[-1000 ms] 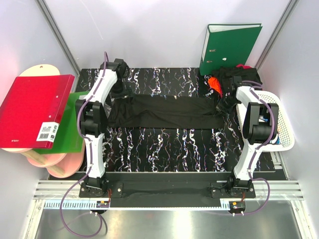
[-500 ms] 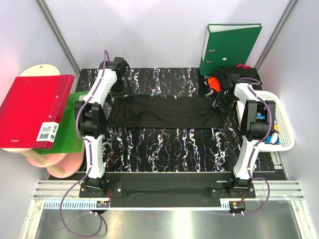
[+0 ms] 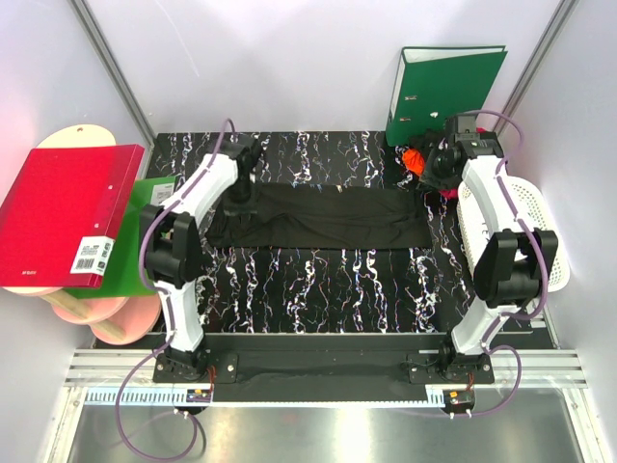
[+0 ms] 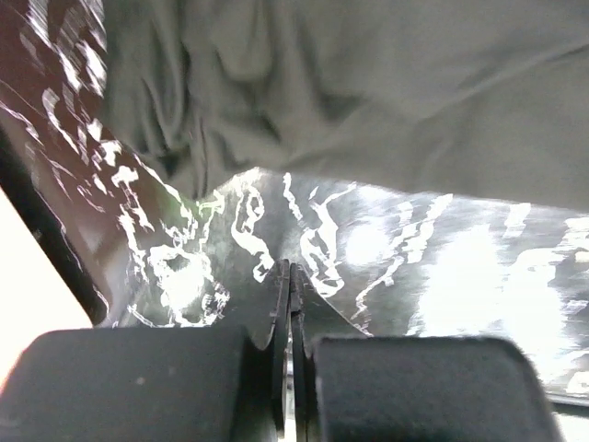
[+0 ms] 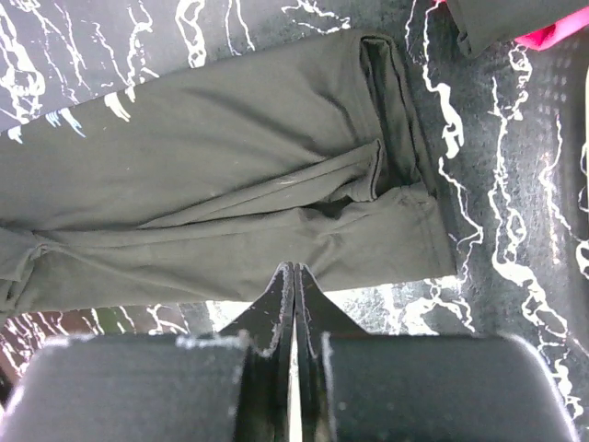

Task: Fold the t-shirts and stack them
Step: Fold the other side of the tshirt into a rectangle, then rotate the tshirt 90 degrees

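On the black marbled counter (image 3: 318, 289) the black t-shirt (image 3: 323, 215) lies across the middle as a long folded band. The left gripper (image 4: 285, 269) and right gripper (image 5: 293, 270) have let go of its ends and lifted off, both pinched shut and empty; the lengthwise fold seems done, crosswise next

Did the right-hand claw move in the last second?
Yes. The right gripper has pulled away from the black shirt's right end and swung back toward the green binder. It is shut and empty.
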### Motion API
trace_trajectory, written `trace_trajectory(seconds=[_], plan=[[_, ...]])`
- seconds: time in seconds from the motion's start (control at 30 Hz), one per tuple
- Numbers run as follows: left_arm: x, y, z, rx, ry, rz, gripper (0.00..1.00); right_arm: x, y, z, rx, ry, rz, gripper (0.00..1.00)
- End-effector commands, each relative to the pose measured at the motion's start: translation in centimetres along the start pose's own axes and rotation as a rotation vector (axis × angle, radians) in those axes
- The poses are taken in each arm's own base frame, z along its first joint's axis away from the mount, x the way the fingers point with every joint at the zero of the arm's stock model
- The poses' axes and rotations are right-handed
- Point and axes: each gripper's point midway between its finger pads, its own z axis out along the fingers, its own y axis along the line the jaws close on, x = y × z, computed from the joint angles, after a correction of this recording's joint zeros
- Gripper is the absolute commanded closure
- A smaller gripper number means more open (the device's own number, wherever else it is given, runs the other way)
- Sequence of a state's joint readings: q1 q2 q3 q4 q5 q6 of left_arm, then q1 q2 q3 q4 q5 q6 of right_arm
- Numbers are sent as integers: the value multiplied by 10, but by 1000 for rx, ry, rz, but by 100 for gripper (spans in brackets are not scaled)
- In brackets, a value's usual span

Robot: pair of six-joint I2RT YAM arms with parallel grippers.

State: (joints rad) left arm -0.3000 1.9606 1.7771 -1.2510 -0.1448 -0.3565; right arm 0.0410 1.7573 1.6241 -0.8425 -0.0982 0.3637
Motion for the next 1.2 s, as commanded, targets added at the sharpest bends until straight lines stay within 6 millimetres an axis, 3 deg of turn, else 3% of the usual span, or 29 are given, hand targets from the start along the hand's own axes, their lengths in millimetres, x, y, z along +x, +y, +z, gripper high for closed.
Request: trace_trajectory(seconds=[0.0,0.1,0.23,0.37,0.53,0.7,0.8,0.93,1.07,1.17], plan=[[21,2,34,-17,91,28,100,1,3,6,-24,9,11,100],[24,-2,51,-13,117,25,100,4,3,10,-26,23,16,100],[13,-10,67,-1,120,20,100,4,4,11,-30,27,16,100],[-13,-22,69,21,80,14,100,4,4,12,-27,29,22,100],[-34,-26,88,17,83,-5,100,7,2,15,-24,39,27,100],[-61,-24,90,28,36,-59,100,9,3,17,-25,47,31,100],[-77,-13,87,26,2,-105,100,11,2,19,-24,56,32,100],[-105,-2,69,67,-74,-154,100,15,2,20,-30,71,39,100],[-119,-1,45,111,-128,-168,100,19,1,22,-27,81,43,100],[-123,6,47,81,-150,-179,100,21,-1,25,-24,93,50,99]])
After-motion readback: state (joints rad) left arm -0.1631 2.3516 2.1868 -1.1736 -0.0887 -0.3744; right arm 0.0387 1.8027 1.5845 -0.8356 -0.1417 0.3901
